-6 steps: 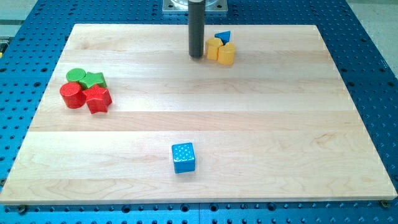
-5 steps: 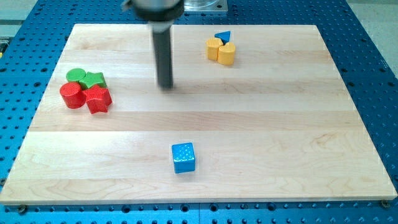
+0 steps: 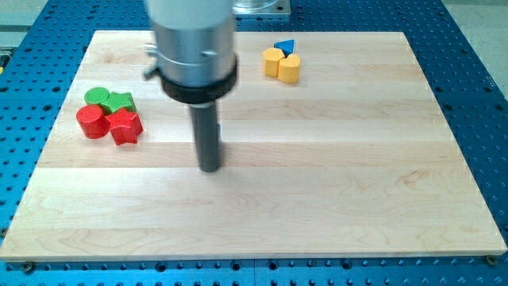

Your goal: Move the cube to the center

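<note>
My tip [image 3: 209, 169] rests on the wooden board [image 3: 357, 159], a little left of its middle, with the thick arm body above it. The blue cube is not in plain sight anywhere on the board. Only a thin blue sliver [image 3: 220, 137] shows at the rod's right edge, so the cube seems to be hidden behind the rod. I cannot tell whether the tip touches it.
At the view's left stands a cluster: a green cylinder [image 3: 97, 97], a green star [image 3: 121, 102], a red cylinder [image 3: 92, 121] and a red star [image 3: 125, 126]. Near the top are two yellow blocks [image 3: 281, 65] and a blue triangle [image 3: 284, 48].
The rod has swept from the top of the board down towards the view's bottom and left of centre. The blue cube no longer shows at its earlier spot near the bottom edge.
</note>
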Robot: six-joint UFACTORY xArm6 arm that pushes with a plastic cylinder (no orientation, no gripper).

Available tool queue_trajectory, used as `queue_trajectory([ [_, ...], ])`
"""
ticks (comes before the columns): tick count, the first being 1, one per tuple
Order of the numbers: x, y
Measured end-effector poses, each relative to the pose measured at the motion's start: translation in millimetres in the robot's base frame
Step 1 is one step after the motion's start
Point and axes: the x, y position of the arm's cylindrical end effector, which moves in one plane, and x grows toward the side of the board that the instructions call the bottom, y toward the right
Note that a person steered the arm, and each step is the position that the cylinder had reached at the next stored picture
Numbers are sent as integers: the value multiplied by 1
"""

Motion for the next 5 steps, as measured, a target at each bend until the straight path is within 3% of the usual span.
queue_trajectory([
  [1,0,-38],
  [2,-24,10],
  [3,-92,16],
  [4,-101,12],
  [5,-77,1],
])
